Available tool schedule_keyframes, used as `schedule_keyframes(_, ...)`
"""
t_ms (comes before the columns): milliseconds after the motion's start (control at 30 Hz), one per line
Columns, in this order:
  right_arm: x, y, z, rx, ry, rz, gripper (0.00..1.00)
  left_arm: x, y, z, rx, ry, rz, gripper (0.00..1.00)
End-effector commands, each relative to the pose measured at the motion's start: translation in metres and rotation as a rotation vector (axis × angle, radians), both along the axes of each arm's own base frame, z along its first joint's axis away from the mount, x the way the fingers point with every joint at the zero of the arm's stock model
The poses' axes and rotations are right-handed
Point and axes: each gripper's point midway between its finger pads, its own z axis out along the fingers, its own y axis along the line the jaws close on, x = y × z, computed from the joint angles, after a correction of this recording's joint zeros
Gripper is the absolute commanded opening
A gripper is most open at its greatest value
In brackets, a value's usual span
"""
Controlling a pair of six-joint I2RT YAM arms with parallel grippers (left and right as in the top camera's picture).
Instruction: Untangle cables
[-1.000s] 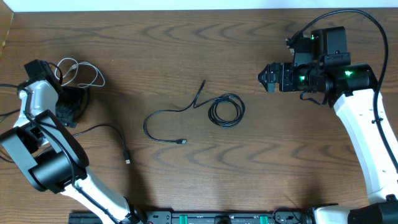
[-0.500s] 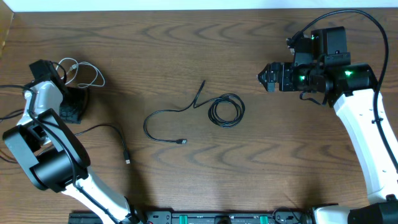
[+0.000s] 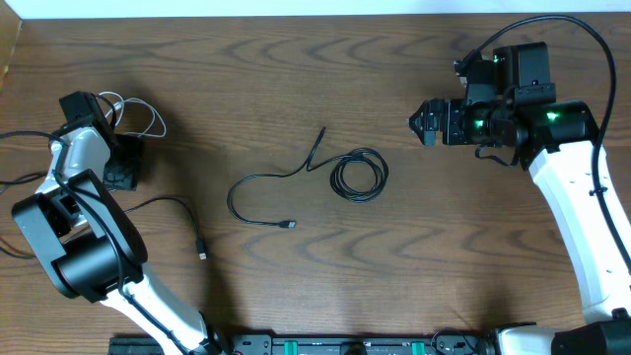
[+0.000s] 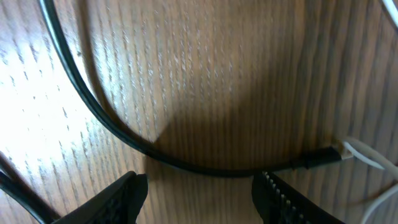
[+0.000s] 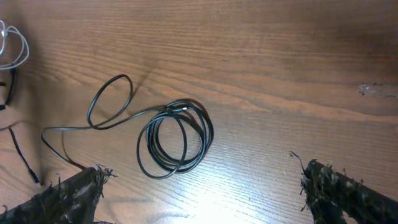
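Observation:
A black cable (image 3: 357,176) lies coiled at mid table, its tail curving left to a plug. A second black cable (image 3: 179,203) runs from under my left gripper (image 3: 123,166) to a plug near the front. The white cable (image 3: 136,116) is looped just behind that gripper. In the left wrist view the black cable (image 4: 186,163) arcs across the wood just beyond the fingertips (image 4: 127,193) and meets the white cable (image 4: 360,152) at the right. Bare wood shows between the jaws, so my left gripper (image 4: 202,193) is open. My right gripper (image 3: 418,126) hangs wide open right of the coil (image 5: 174,140).
The table's far edge (image 3: 296,14) runs along the top of the overhead view. A thick arm cable (image 3: 20,182) trails off the left side. Bare wood lies between the coil and my right arm (image 3: 572,197).
My left gripper has shifted slightly to the right beside the white loops, and its jaws have narrowed. The right arm and the coiled cable have not moved.

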Motion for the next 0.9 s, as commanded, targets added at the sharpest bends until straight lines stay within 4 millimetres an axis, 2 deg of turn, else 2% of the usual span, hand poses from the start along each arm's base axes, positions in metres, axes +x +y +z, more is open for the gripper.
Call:
schedule_keyframes(0, 0.000, 0.003, -0.002, 0.004, 0.011, -0.001, 0.99, -0.010, 0.010, -0.006, 0.062, 0.053, 0.035, 0.60)
schedule_keyframes(200, 0.000, 0.003, -0.002, 0.004, 0.010, -0.001, 0.99, -0.007, 0.012, -0.005, 0.063, 0.034, 0.064, 0.60)
schedule_keyframes(400, 0.000, 0.003, -0.002, 0.004, 0.010, -0.001, 0.99, -0.006, 0.001, -0.009, 0.034, 0.038, 0.072, 0.60)
schedule_keyframes(633, -0.001, 0.003, -0.003, 0.003, 0.015, -0.001, 0.99, -0.021, -0.007, -0.040, -0.019, 0.124, 0.179, 0.60)
schedule_keyframes(767, -0.003, 0.002, -0.004, 0.001, 0.023, -0.002, 0.99, -0.028, -0.002, -0.055, 0.009, 0.167, 0.186, 0.60)
schedule_keyframes(867, -0.003, 0.002, -0.004, -0.004, 0.022, 0.005, 0.99, -0.033, 0.003, -0.059, 0.024, 0.187, 0.192, 0.55)
